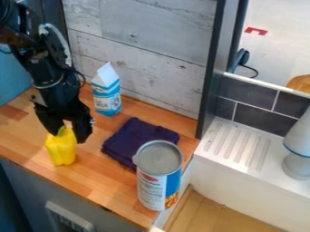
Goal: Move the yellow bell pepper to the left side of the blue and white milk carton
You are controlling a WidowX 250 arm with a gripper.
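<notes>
Your arm (45, 68), at ten o'clock in the camera view, is black, built from chunky, jointed sections. You'll see a pale grey curved strip (55, 40) along its upper section and a thin black cable (82, 78) looping out at its three o'clock side. Lower down, a thin pale band (47, 85) rings it, above your thick, black fingers (83, 129).
</notes>
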